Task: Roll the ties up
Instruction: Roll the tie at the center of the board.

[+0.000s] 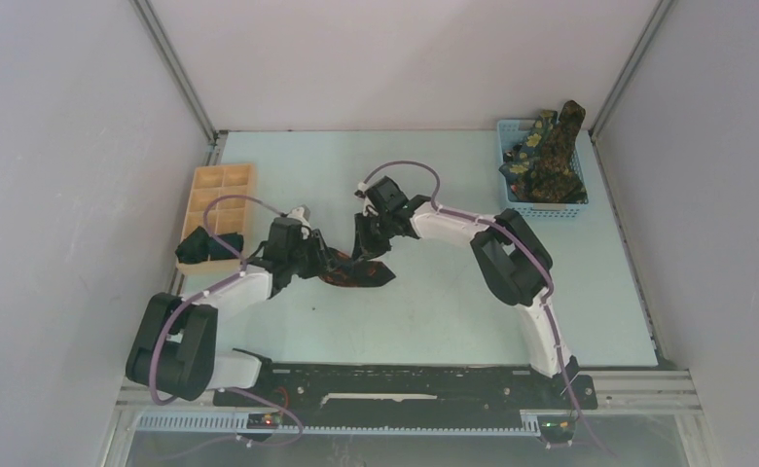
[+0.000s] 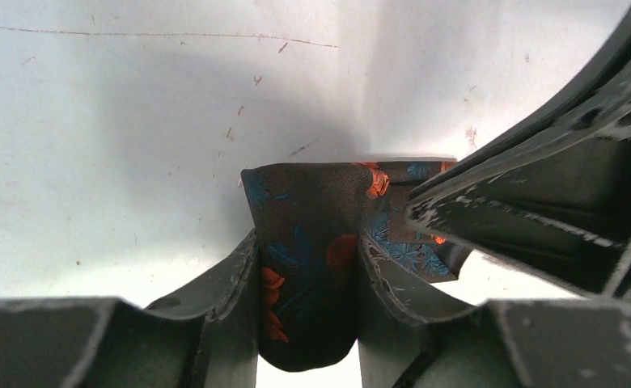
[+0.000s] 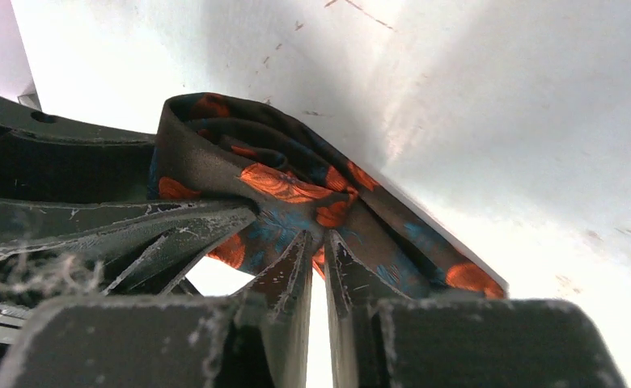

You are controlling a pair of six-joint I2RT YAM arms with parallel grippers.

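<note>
A black tie with red-orange flowers [image 1: 356, 270] lies folded on the table between my two grippers. My left gripper [image 1: 319, 261] is shut on a rolled part of it; the fabric [image 2: 308, 267] fills the gap between its fingers. My right gripper [image 1: 368, 243] is shut on the tie's edge, its jaws nearly closed on the fabric [image 3: 296, 190]. Each wrist view shows the other gripper's fingers close by. Dark green ties with yellow flowers [image 1: 549, 156] are heaped in the blue basket. A dark rolled tie [image 1: 205, 245] sits at the tray's near end.
The blue mesh basket [image 1: 508, 131] stands at the back right. The pale wooden compartment tray [image 1: 222, 193] lies at the left edge. Frame posts and grey walls enclose the table.
</note>
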